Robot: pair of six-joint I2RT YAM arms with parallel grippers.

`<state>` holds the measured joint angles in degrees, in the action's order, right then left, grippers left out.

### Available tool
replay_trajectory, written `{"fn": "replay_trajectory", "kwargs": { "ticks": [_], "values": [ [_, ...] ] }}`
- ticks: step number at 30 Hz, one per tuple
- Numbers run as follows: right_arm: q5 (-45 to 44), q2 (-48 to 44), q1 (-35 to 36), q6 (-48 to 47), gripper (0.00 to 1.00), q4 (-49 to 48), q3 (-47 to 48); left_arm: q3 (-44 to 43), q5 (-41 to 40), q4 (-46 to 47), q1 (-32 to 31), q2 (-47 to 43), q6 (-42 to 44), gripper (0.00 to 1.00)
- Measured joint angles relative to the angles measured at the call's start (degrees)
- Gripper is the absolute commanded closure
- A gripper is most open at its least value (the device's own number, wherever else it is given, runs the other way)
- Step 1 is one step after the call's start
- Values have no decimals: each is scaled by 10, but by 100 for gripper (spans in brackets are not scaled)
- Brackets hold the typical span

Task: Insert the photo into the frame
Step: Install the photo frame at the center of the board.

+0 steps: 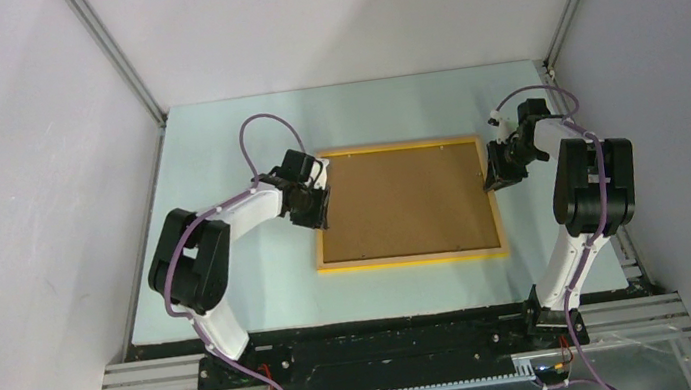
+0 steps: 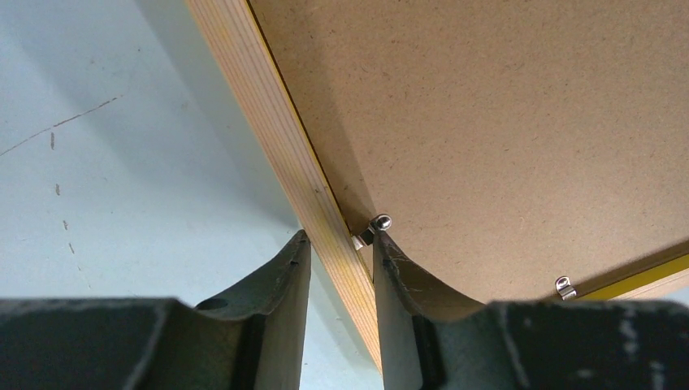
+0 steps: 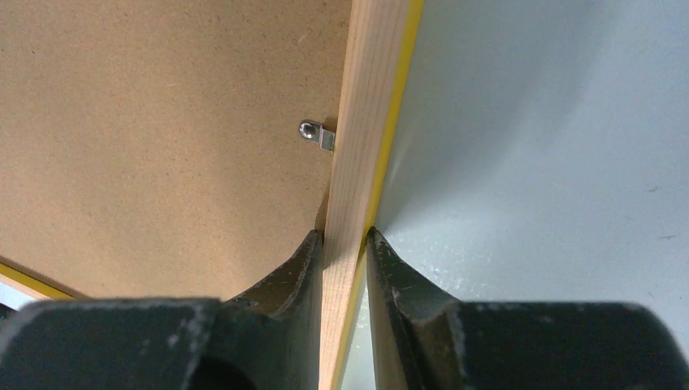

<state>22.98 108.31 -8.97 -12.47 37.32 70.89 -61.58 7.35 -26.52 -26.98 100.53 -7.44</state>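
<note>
The frame [image 1: 411, 261] lies back-up in the middle of the worktop [image 1: 233, 139], its brown backing board [image 1: 408, 202] seated inside and small metal clips [image 3: 313, 130] showing at the rail. The photo is nowhere in sight, so I can't tell whether it is under the board. The left end effector [image 2: 340, 242] is closing on the left rail, the right end effector [image 3: 345, 237] pinched tight on the right one. The worktop is pale green and lightly scuffed, and the walls are plain grey
</note>
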Motion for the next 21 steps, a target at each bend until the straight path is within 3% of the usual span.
{"fn": "replay_trajectory", "kwargs": {
  "ticks": [15,21],
  "values": [
    [0,0,0,0,100,0,0,0,-2,0,0,0,0,66],
    [0,0,0,0,100,0,0,0,-2,-1,0,0,2,56]
  ]
}}
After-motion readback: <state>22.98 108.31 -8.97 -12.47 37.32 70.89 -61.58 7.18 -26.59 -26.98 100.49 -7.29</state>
